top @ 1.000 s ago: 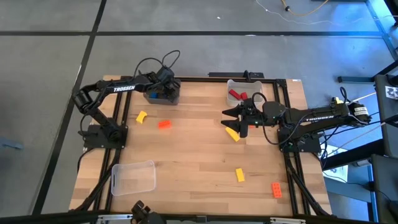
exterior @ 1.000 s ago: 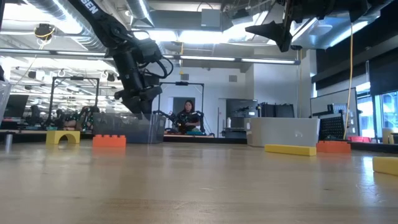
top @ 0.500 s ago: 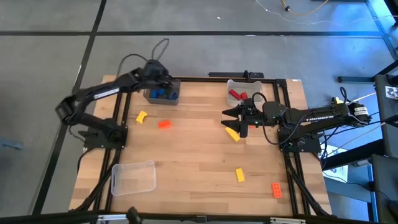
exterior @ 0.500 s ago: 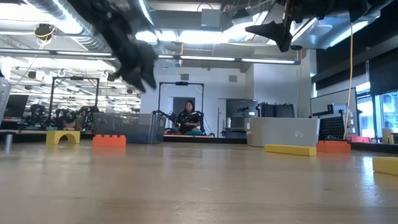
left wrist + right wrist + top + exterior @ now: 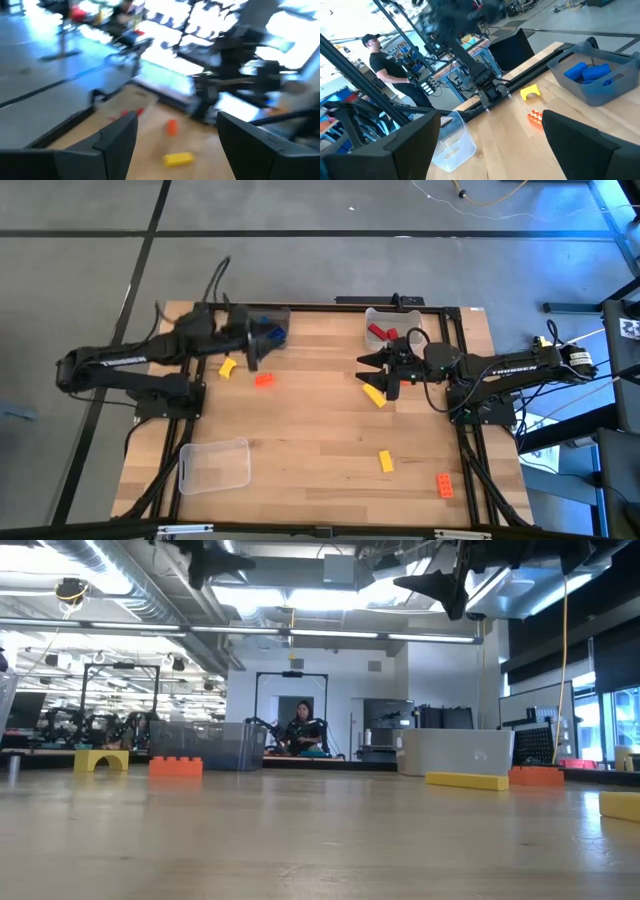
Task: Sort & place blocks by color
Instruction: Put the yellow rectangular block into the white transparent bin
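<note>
Orange studded plastic brick [image 5: 264,379] well below left pincer [image 5: 252,352], spread, empty; right pincer [image 5: 383,373] spread over yellow brick [image 5: 373,395]. Risk: hasty descent nudges brick aside.

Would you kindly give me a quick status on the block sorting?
Left gripper open, empty, high above the table. Right gripper open, above a yellow block. Orange block loose on the table. Nothing in the way.

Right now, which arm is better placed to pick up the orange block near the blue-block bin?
Left. Its open gripper hangs high above the table, nothing held. The right gripper hovers by a yellow block, farther off.
</note>
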